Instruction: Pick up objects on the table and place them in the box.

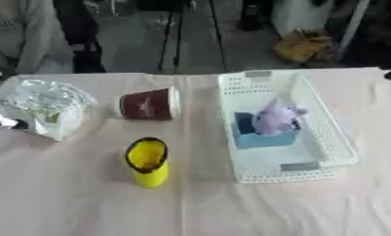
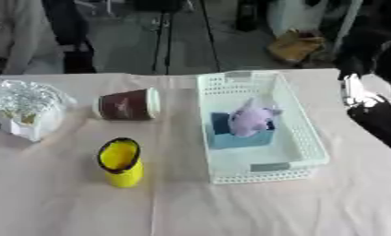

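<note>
Brown cup [image 1: 148, 104] lay on its side on the counter [image 1: 85, 203], long axis 3–9 o'clock, just at 9 o'clock of the box [image 1: 320, 138]. Right hand [image 2: 376, 115] at 3 o'clock, fingers unclear; left hand [image 1: 1, 120] nearer, unclear too.

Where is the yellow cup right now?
The yellow cup stands upright on the table's near-left part, in front of the tipped-over brown paper cup and left of the white basket.
</note>
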{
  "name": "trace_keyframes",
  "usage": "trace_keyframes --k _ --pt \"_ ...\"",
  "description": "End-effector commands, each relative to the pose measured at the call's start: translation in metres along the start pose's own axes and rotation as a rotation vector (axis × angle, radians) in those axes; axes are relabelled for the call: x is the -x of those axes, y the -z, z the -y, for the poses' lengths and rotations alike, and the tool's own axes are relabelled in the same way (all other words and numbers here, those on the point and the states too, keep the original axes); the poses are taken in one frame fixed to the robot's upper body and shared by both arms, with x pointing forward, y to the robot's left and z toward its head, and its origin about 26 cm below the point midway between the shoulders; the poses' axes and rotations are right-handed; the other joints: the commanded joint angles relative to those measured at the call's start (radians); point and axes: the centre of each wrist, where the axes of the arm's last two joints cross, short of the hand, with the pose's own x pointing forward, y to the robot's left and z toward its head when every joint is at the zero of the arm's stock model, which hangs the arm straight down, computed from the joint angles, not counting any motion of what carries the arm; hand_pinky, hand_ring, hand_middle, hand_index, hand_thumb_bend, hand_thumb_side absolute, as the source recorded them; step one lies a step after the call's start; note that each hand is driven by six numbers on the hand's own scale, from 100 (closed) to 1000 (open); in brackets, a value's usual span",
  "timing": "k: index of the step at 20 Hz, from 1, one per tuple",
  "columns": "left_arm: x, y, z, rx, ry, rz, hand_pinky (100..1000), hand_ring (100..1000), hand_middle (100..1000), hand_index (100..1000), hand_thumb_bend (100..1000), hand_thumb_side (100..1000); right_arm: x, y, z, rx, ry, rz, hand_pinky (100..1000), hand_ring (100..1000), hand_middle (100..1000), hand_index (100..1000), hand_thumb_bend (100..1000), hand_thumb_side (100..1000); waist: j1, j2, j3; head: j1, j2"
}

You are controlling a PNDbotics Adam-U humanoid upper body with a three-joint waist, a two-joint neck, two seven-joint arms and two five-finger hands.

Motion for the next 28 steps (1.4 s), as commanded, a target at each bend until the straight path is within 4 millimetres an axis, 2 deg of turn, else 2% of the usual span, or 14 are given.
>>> trace_keyframes --k 1,8,9,11,15,19,25,28 --pt "0.017 -0.007 -0.025 -0.001 0.109 -0.041 885 886 868 942 974 305 -0.006 0.007 0.011 0.008 -0.023 0.037 578 636 789 896 100 543 0.004 -0.003 -0.005 0.004 -0.018" --pt "0.023 -0.004 -0.016 0.012 0.165 -0.09 891 883 859 943 956 291 -0.008 0.008 0.012 0.012 -0.022 0.044 576 634 787 897 100 554 0.013 0.023 -0.018 0.006 -0.031" --pt "0.025 -0.005 -0.014 0.009 0.154 -0.1 859 860 834 927 895 282 -0.008 0.008 0.012 0.013 -0.022 0.044 574 633 786 898 100 561 0.013 0.028 -0.022 0.006 -0.035" --pt "0.031 -0.008 -0.008 -0.011 0.104 -0.123 835 848 822 914 853 290 -0.008 0.008 0.013 0.017 -0.023 0.045 574 632 786 898 100 565 0.014 0.04 -0.031 0.007 -0.045" --pt "0.041 -0.014 0.002 -0.038 0.0 -0.142 805 836 810 898 815 300 -0.009 0.01 0.014 0.021 -0.023 0.051 572 631 786 899 100 574 0.015 0.06 -0.046 0.01 -0.06" --pt "0.047 -0.02 0.004 -0.067 -0.064 -0.153 793 835 807 894 796 299 -0.009 0.009 0.015 0.022 -0.024 0.049 570 630 785 900 100 570 0.018 0.075 -0.059 0.014 -0.072" --pt "0.05 -0.022 0.0 -0.172 -0.057 -0.176 787 832 812 894 797 280 -0.01 0.01 0.016 0.026 -0.026 0.053 570 630 785 900 100 581 0.02 0.09 -0.072 0.013 -0.083" --pt "0.049 -0.021 0.006 -0.105 0.006 -0.187 829 821 786 864 822 272 -0.01 0.01 0.016 0.027 -0.023 0.053 569 629 785 900 100 589 0.023 0.096 -0.075 0.013 -0.088"
